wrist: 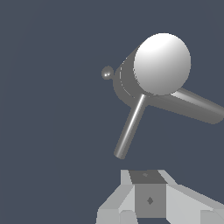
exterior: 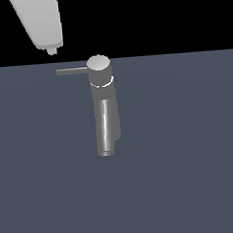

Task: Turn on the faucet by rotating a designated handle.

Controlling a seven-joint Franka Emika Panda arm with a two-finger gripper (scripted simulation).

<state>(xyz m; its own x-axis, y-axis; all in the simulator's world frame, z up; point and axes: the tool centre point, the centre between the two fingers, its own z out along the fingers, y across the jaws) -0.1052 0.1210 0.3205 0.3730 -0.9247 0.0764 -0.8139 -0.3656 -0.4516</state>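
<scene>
Standing faucet (exterior: pixel 105 109), slate floor (exterior: pixel 193 182), seemingly black backdrop (exterior: pixel 155 16)

Grey metallic faucet (exterior: pixel 105 109), dark-grey handle (exterior: pixel 71 71), slate-blue floor (exterior: pixel 192 172).

Bare simulated scene: flat slate floor (exterior: pixel 193 182)

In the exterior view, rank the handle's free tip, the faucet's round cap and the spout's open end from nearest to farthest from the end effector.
1. The handle tip, just below the end effector, toward the exterior view's left.
2. The round cap, to the tip's right.
3. The spout open end, lowest in the picture.
</scene>
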